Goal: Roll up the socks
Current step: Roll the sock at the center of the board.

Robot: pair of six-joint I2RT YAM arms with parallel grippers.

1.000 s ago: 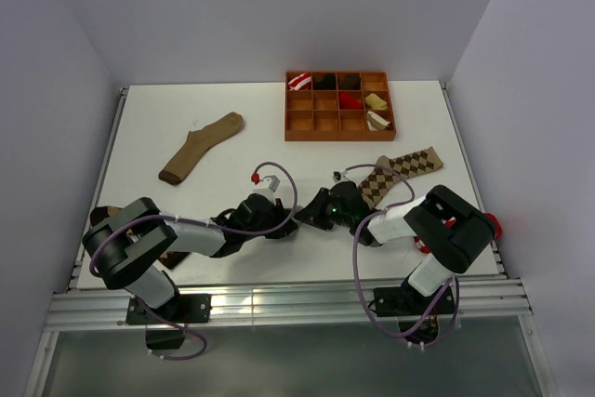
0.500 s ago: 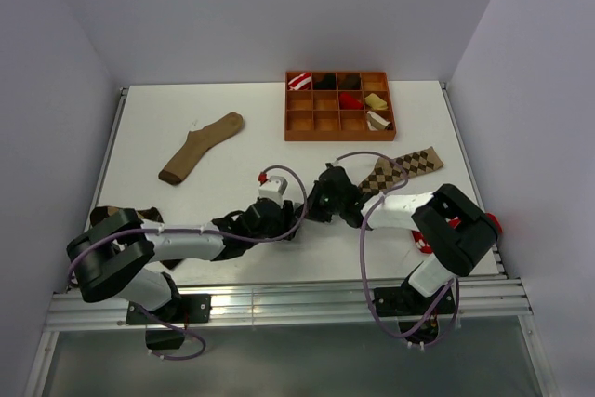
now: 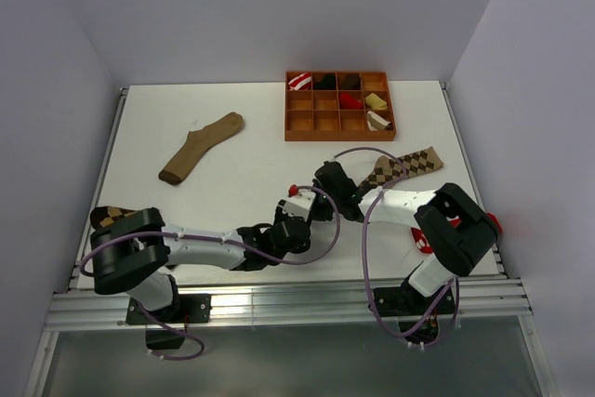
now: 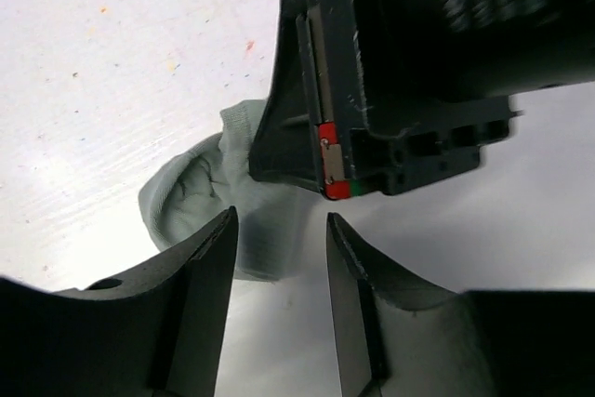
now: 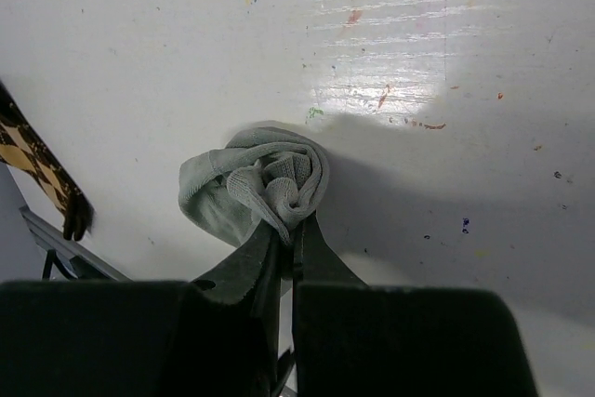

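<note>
The grey sock (image 5: 260, 188) is bunched into a loose roll at mid-frame on the surface, one fold pinched by the right tool (image 5: 290, 234). The light argyle sock (image 3: 409, 165) lies flat, slanted, at right. The dark argyle sock (image 3: 113, 216) sits lower left, partly hidden.

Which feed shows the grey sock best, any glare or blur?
Right wrist: small plain grey ankle sock sharp, pinched by the right end effector; glare on the white table lies beyond it. Left wrist: sock softer, partly behind that end effector. Top external: evenly lit, arms cover it.
</note>
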